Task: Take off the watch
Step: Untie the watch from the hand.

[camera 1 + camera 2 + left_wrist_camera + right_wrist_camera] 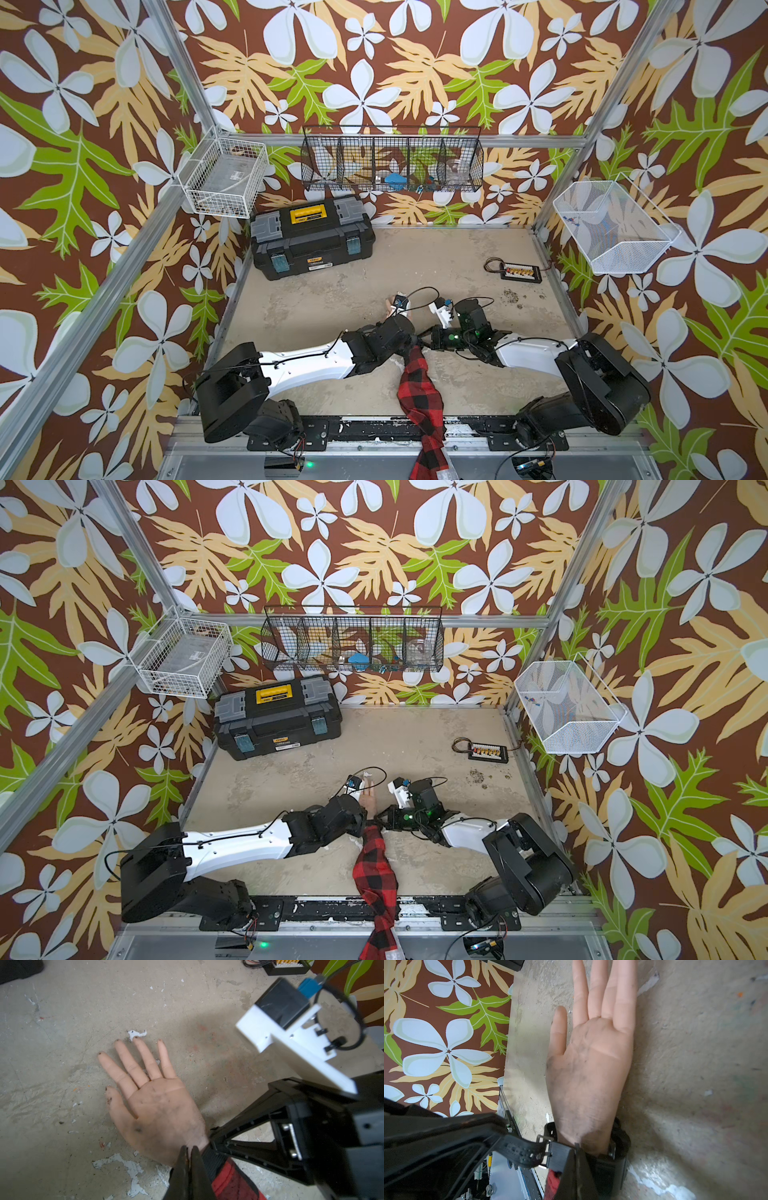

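A mannequin hand (589, 1068) in a red plaid sleeve (415, 386) lies palm up on the table. The black watch (608, 1165) sits on its wrist, and its ribbed strap (213, 1160) also shows in the left wrist view. My left gripper (503, 1140) is shut on the strap's free holed end (525, 1151), which runs out through the metal buckle (545, 1138). My right gripper (576, 1146) is shut, its tips pressed on the strap over the wrist. In both top views the two grippers (372, 823) meet at the wrist and hide the watch.
A black toolbox (311, 237) stands at the back left of the table (436, 257). A small terminal board (519, 272) with wires lies at the back right. Wire baskets hang on the walls: white (224, 178), black (390, 164), white mesh (611, 228).
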Controlling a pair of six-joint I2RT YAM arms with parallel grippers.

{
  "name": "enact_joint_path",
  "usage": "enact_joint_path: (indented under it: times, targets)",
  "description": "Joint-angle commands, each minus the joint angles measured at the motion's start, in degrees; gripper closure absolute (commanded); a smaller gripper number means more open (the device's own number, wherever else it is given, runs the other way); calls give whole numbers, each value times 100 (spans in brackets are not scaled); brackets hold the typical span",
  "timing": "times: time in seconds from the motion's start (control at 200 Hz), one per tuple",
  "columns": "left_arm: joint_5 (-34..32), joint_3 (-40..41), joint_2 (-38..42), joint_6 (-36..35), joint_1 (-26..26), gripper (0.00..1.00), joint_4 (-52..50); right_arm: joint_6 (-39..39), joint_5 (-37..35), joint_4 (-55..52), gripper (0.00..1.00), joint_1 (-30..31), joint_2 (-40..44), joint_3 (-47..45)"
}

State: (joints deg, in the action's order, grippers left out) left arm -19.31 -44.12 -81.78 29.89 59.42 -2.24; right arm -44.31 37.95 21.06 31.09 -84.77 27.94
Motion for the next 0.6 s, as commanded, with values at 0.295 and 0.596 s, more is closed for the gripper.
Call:
enact_joint_path:
  times: [0.295, 0.596]
  targets:
    - [182, 744, 113, 351, -117, 100, 8, 213, -601, -891, 97, 5, 6, 81]
    - [492, 955, 154, 325, -148, 100, 353, 162, -499, -886, 93, 9, 55, 153]
